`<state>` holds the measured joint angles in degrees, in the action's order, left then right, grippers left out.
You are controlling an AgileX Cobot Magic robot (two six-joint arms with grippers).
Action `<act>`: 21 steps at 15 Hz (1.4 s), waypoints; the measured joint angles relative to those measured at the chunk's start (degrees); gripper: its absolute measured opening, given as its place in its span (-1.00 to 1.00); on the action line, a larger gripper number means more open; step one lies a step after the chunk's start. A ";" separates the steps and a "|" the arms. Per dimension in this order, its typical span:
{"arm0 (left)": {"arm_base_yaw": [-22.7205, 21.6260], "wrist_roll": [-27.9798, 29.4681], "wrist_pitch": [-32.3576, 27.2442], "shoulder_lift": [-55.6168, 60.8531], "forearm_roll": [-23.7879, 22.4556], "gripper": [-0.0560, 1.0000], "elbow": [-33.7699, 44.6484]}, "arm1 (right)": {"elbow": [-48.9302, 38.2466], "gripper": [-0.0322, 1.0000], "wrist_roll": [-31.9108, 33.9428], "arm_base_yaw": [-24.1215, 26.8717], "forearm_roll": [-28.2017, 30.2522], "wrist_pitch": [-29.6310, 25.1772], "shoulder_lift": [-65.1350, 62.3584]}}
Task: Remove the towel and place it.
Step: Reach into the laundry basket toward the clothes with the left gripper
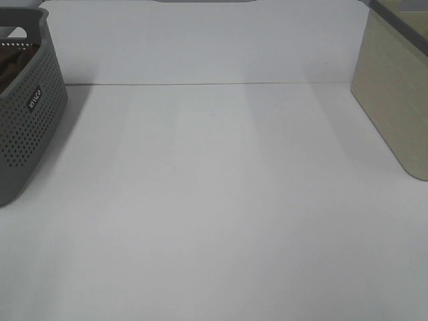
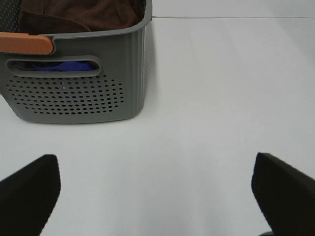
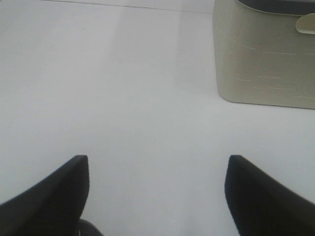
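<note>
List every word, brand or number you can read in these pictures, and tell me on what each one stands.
Label on the side of the grey basket: white letters, too small and blurred to read.
Beige bin: no text visible.
No other writing shows.

The black left tool hangs above the flat white desk, jaws spread wide and empty; the black right tool likewise.
</note>
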<state>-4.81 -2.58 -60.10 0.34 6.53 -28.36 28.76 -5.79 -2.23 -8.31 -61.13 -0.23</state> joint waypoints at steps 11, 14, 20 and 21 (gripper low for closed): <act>0.00 -0.06 0.00 0.00 0.06 0.98 0.00 | 0.00 0.49 0.00 0.00 0.00 0.00 0.00; 0.00 -0.06 0.00 0.00 0.06 0.98 0.00 | 0.00 0.49 0.00 0.00 0.00 0.00 0.00; 0.00 -0.23 0.00 0.00 0.29 0.98 0.00 | 0.00 0.49 0.00 0.00 0.00 0.00 0.00; 0.00 -0.34 0.00 0.00 0.29 0.98 0.00 | 0.00 0.49 0.00 0.00 0.00 0.00 0.00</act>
<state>-4.81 -2.92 -60.10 0.34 6.82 -28.36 28.76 -5.79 -2.23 -8.31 -61.13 -0.23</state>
